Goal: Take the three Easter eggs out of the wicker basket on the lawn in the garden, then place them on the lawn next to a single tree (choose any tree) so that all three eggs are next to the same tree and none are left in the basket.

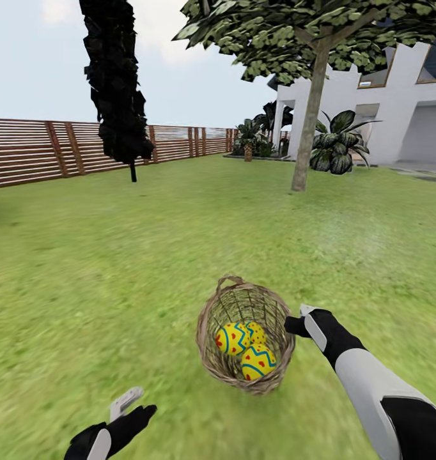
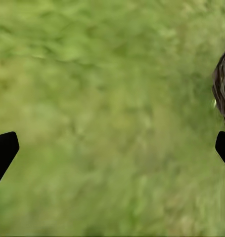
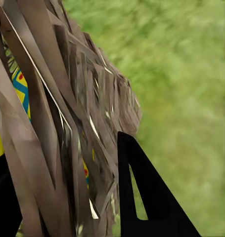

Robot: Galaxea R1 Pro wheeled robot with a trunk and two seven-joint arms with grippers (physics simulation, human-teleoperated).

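The wicker basket [image 1: 213, 345] is held up off the lawn [image 1: 116, 268] just in front of me, tipped a little. Three yellow Easter eggs with blue zigzags lie inside: one on the left [image 1: 231, 338], one in front [image 1: 259, 362] and one partly hidden behind [image 1: 257, 331]. My right gripper [image 1: 300, 318] is at the basket's right rim. In the right wrist view this gripper [image 3: 65, 148] straddles the woven wall [image 3: 77, 108], one finger [image 3: 142, 197] pressed on the outside, an egg [image 3: 21, 89] showing through the weave. My left gripper [image 1: 141, 401] hangs open low over grass, left of the basket, which edges the left wrist view [image 2: 223, 84].
A tree [image 1: 307, 128] with a pale trunk stands on the grass ahead to the right. A dark cypress-like tree [image 1: 119, 96] and a slatted fence [image 1: 45, 150] are at the back left. A white house [image 1: 403, 108] with palm-like plants [image 1: 336, 144] is at the back right.
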